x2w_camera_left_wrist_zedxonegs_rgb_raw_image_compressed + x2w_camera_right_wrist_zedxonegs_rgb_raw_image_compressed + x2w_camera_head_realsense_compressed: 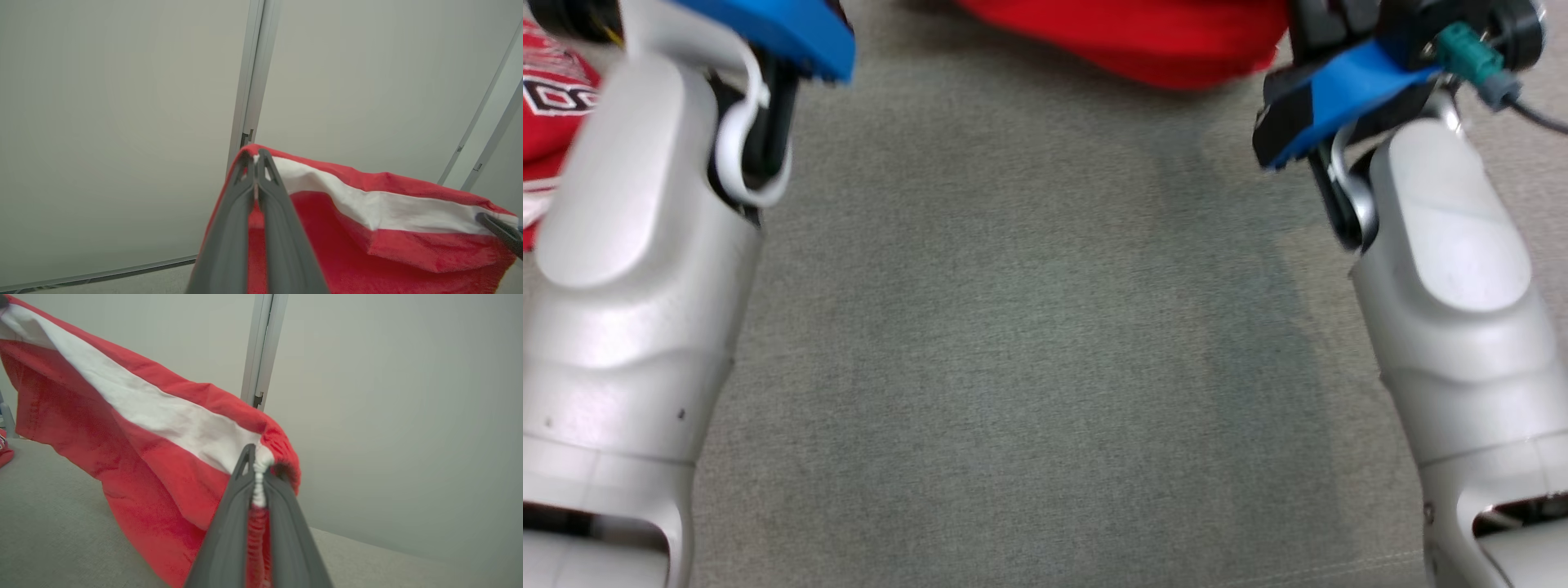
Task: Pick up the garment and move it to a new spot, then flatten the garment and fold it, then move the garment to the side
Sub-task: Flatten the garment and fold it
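A red garment with a white stripe point(380, 228) hangs lifted between both arms. My left gripper point(255, 163) is shut on one top corner of it. My right gripper point(257, 461) is shut on the other top corner, where the cloth bunches between the fingers. In the left wrist view the right gripper's dark fingers point(500, 230) show at the garment's far corner. In the head view the garment's red lower part point(1143, 37) lies at the top edge of the grey surface, between my two pale forearms.
A second red garment with white and black print point(547, 98) lies at the far left of the grey cloth-covered table point(1029, 343). Pale wall panels with a vertical metal post point(263, 347) stand behind the table.
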{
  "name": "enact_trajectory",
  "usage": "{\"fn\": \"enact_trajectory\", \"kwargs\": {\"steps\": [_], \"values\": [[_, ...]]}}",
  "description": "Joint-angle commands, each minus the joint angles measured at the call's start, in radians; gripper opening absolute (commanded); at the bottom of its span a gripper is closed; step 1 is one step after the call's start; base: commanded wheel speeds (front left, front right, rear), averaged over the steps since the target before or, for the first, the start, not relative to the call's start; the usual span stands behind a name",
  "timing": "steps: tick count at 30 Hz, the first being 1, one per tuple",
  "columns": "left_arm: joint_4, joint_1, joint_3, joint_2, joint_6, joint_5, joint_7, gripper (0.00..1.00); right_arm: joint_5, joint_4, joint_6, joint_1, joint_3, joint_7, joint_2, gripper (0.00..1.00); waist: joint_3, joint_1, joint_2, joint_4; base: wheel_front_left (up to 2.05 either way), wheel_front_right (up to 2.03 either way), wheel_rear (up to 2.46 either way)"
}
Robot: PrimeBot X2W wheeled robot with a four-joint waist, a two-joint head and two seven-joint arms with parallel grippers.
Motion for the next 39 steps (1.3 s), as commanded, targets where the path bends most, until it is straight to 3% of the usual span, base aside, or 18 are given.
{"fn": "enact_trajectory", "kwargs": {"steps": [1, 5, 10, 20, 25, 32, 36, 39], "values": [[0.022, 0.038, -0.002, -0.005, -0.012, -0.008, -0.026, 0.0, 0.017, 0.013, 0.0, 0.045, -0.006, -0.007, 0.004, 0.0, 0.028, -0.0004, -0.0005, 0.028, 0.0, 0.0, 0.0], [0.055, 0.143, -0.027, -0.022, -0.039, -0.042, -0.076, 0.0, 0.063, -0.028, 0.0, 0.15, -0.006, -0.008, 0.009, 0.0, 0.031, -0.0004, -0.0005, 0.033, 0.0, 0.0, 0.0], [0.001, 0.282, -0.018, -0.008, -0.047, -0.053, -0.131, 0.0, 0.138, -0.14, 0.0, 0.306, 0.002, -0.008, 0.012, 0.0, -0.006, -0.0004, -0.0005, 0.028, 0.0, 0.0, 0.0], [-0.319, 0.652, 0.05, -0.002, -0.024, -0.01, -0.142, 0.0, 0.23, -0.385, 0.0, 0.625, 0.035, -0.007, 0.013, 0.0, -0.173, -0.0004, -0.0005, 0.047, 0.0, 0.0, 0.0], [-0.503, 0.846, 0.029, 0.013, 0.013, 0.0, -0.133, 0.0, 0.243, -0.473, 0.0, 0.81, 0.037, -0.007, 0.008, 0.0, -0.278, -0.0004, -0.0005, 0.071, 0.0, 0.0, 0.0], [-0.793, 1.089, 0.018, 0.087, 0.117, -0.004, -0.031, 0.0, 0.266, -0.619, 0.0, 1.063, 0.033, -0.007, -0.016, 0.0, -0.347, -0.0004, -0.0005, 0.069, 0.0, 0.0, 0.0], [-0.866, 1.169, 0.026, 0.127, 0.156, -0.02, 0.028, 0.0, 0.269, -0.67, 0.0, 1.154, 0.033, 0.011, -0.023, 0.0, -0.34, -0.0004, -0.0005, 0.051, 0.0, 0.0, 0.0], [-0.87, 1.174, 0.032, 0.131, 0.159, -0.029, 0.037, 0.0, 0.269, -0.671, 0.0, 1.17, 0.034, 0.022, -0.026, 0.0, -0.327, -0.0004, -0.0005, 0.038, 0.0, 0.0, 0.0]]}}
